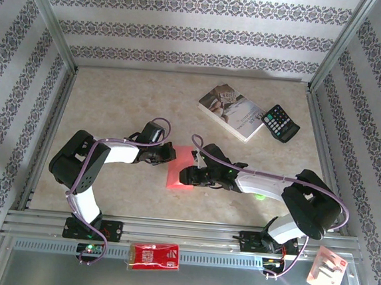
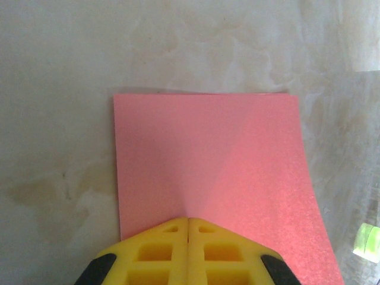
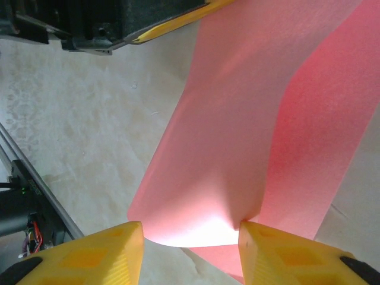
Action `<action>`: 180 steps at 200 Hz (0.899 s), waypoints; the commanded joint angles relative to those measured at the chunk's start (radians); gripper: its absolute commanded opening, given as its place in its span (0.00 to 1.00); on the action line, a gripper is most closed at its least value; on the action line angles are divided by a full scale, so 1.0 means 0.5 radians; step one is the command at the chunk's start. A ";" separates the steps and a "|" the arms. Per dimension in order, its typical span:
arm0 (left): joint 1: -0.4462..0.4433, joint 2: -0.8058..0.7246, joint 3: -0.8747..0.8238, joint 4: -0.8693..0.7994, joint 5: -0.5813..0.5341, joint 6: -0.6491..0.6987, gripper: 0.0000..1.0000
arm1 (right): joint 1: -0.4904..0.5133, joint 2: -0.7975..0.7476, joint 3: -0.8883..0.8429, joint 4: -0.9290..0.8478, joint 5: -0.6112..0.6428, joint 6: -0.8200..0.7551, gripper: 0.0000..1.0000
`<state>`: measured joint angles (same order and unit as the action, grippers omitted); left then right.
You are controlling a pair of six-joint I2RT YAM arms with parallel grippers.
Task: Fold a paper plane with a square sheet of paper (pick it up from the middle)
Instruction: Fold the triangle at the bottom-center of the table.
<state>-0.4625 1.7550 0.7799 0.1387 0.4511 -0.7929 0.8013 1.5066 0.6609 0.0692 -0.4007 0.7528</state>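
Note:
The square sheet of paper (image 1: 178,178) is pink-red and lies at mid-table between my two arms. In the left wrist view my left gripper (image 2: 188,221) is shut on the near edge of the sheet (image 2: 208,154), with a faint crease fanning out from the tips. My right gripper (image 3: 190,228) stands open. A bowed, lifted part of the sheet (image 3: 237,119) curves down between its yellow fingers (image 3: 279,249) and touches the right one. From above, the left gripper (image 1: 169,153) and right gripper (image 1: 185,175) meet at the sheet from opposite sides. The paper plane is out of view.
A paperback book (image 1: 232,111) and a black calculator (image 1: 280,123) lie at the back right. A small red packet (image 1: 155,256) sits on the front rail, and a white carded pack (image 1: 327,271) lies at the front right. Metal frame posts border the table.

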 commanded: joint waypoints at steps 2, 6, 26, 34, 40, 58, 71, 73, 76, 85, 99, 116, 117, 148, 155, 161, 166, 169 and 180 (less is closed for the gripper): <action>0.017 0.027 -0.071 -0.243 -0.154 0.046 0.00 | -0.039 0.061 0.056 0.045 0.029 -0.061 0.47; 0.016 0.027 -0.070 -0.243 -0.155 0.045 0.00 | -0.045 0.068 0.064 0.046 0.028 -0.068 0.47; 0.015 0.016 -0.068 -0.248 -0.154 0.046 0.00 | -0.078 0.105 0.094 0.045 0.024 -0.095 0.49; 0.016 0.015 -0.069 -0.251 -0.155 0.048 0.00 | -0.093 0.116 0.107 0.047 0.011 -0.103 0.50; 0.015 0.011 -0.065 -0.257 -0.158 0.050 0.00 | -0.107 0.123 0.115 0.046 0.005 -0.114 0.50; 0.016 0.009 -0.062 -0.261 -0.160 0.050 0.00 | -0.134 0.152 0.140 0.046 -0.013 -0.137 0.51; 0.017 0.013 -0.061 -0.261 -0.160 0.053 0.00 | -0.152 0.175 0.160 0.050 -0.026 -0.149 0.52; 0.017 0.012 -0.061 -0.263 -0.160 0.052 0.00 | -0.155 0.178 0.162 0.049 -0.027 -0.152 0.52; 0.017 0.011 -0.061 -0.265 -0.161 0.053 0.00 | -0.161 0.182 0.165 0.054 -0.032 -0.153 0.52; 0.015 0.012 -0.060 -0.265 -0.159 0.053 0.00 | -0.170 0.198 0.178 0.060 -0.044 -0.154 0.52; 0.016 0.012 -0.057 -0.270 -0.159 0.055 0.00 | -0.184 0.218 0.190 0.069 -0.063 -0.133 0.52; 0.017 0.009 -0.057 -0.268 -0.160 0.050 0.00 | -0.212 0.266 0.210 0.051 -0.061 -0.048 0.49; 0.017 0.009 -0.055 -0.268 -0.160 0.051 0.00 | -0.214 0.271 0.211 0.053 -0.062 -0.042 0.49; 0.015 0.015 -0.039 -0.276 -0.160 0.052 0.00 | -0.268 0.354 0.251 0.091 -0.076 0.123 0.38; 0.016 0.015 -0.036 -0.276 -0.163 0.055 0.00 | -0.280 0.369 0.260 0.093 -0.069 0.155 0.34; 0.015 0.017 -0.035 -0.276 -0.163 0.058 0.00 | -0.293 0.382 0.264 0.097 -0.064 0.185 0.32; 0.015 0.018 -0.031 -0.276 -0.161 0.055 0.00 | -0.305 0.395 0.262 0.108 -0.061 0.215 0.29; 0.017 0.018 -0.032 -0.277 -0.161 0.058 0.00 | -0.313 0.400 0.261 0.116 -0.062 0.232 0.28; 0.017 0.026 -0.021 -0.277 -0.154 0.057 0.00 | -0.339 0.429 0.250 0.178 -0.085 0.283 0.24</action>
<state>-0.4625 1.7493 0.7799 0.1272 0.4393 -0.7898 0.6556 1.6924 0.7639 0.1032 -0.4278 0.8143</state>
